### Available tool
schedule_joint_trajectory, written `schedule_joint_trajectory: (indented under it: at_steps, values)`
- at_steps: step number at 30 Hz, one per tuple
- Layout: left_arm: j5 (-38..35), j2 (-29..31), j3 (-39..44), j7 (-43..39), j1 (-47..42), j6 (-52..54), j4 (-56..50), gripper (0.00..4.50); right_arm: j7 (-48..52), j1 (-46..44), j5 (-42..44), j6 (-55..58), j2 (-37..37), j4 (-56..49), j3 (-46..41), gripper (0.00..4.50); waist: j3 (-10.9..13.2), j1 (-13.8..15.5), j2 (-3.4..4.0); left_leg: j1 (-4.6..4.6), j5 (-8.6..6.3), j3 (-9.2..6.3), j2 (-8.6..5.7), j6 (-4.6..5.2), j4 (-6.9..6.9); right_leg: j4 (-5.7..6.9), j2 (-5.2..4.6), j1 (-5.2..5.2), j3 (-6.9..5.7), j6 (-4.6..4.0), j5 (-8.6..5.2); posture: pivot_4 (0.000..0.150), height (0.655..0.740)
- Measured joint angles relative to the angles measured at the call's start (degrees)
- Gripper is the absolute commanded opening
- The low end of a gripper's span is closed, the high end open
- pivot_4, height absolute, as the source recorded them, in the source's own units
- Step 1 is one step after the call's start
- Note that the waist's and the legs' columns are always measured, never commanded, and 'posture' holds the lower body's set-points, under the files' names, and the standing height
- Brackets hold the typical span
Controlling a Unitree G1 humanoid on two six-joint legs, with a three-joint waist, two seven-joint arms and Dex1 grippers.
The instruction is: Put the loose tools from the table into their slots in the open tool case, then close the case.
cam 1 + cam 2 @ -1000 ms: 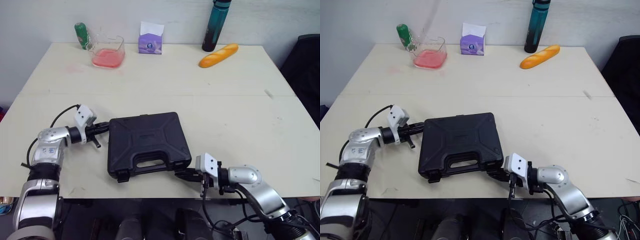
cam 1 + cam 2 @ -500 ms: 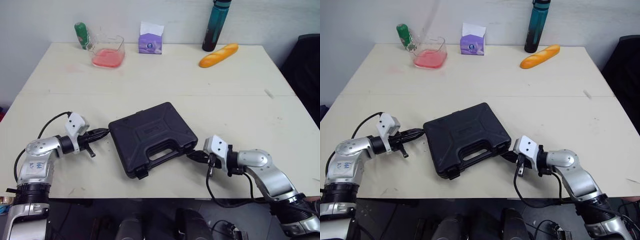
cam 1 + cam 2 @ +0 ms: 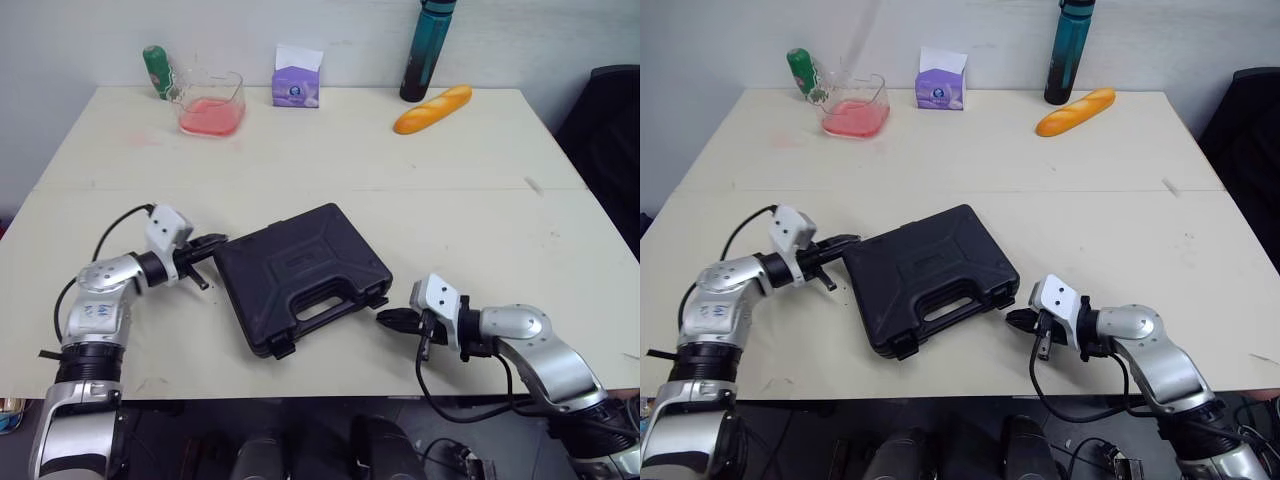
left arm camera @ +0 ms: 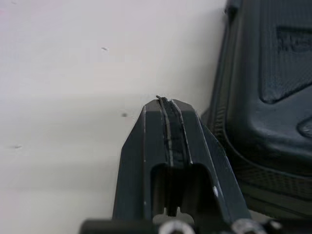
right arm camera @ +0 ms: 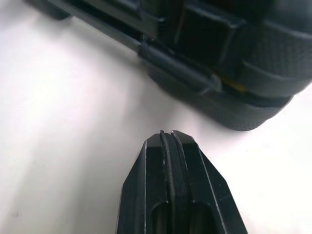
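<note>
The tool case is black moulded plastic with a ribbed, embossed lid, and it is closed, lid down on its base. It lies flat on the counter, near the front edge and a little left of the middle, turned askew so its corners point toward the counter's edges. Its recessed handle faces front-right. On that same side sit a latch at the nearest corner and another at the right corner — both jutting slightly from the rim; whether they are fastened cannot be told.

The tool case is moulded plastic with a matt, grained finish; the surface is smooth and matt.
</note>
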Motion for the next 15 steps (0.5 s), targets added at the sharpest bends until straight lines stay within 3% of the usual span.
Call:
schedule_joint_trajectory:
  at_steps: [5,15]
  values:
    - [-0.2,0.2,-0.6,-3.1,0.3,-1.7,1.1,0.00,-1.5,-2.3,-2.5,-4.0,2.2,4.1,0.2,0.07,0.0,0.0,0.00,-0.01,-0.01,0.02,-0.03,0.03,0.01,-0.02,-0.08,0.01,0.03,0.01,0.01,0.150,0.7400]
    - [-2.3,1.4,0.9,-5.8,9.2,-0.4,-9.2,0.00,-1.8,-5.4,-2.8,-7.6,4.6,10.9,-0.7,0.07,0.0,-0.2,0.01,0.03,-0.02,0.03,0.30,0.03,0.02,0.00,-0.05,0.01,0.05,0.01,0.01,0.150,0.7400]
